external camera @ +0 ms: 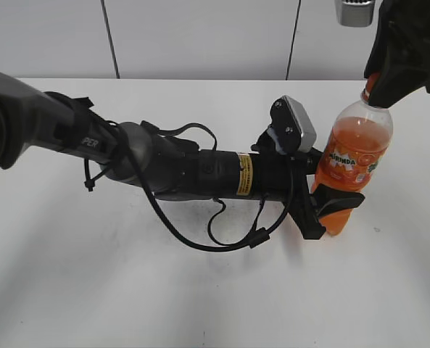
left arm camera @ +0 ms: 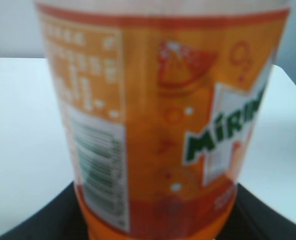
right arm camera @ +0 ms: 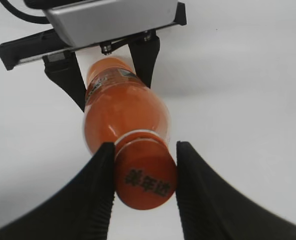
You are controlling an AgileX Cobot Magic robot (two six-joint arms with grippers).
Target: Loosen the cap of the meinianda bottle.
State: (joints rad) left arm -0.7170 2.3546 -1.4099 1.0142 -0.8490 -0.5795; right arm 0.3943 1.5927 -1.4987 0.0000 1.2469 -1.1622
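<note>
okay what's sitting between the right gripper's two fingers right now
The orange cap of the meinianda bottle sits between them. The right wrist view shows the right gripper with a finger against each side of it.

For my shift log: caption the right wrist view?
Right gripper closed on orange cap of held bottle.

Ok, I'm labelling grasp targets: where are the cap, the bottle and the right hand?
cap (right arm camera: 145, 175): right wrist view, its printed top.
bottle (external camera: 349, 156): exterior view, its label.
right hand (right arm camera: 144, 192): right wrist view, between its fingertips.
</note>
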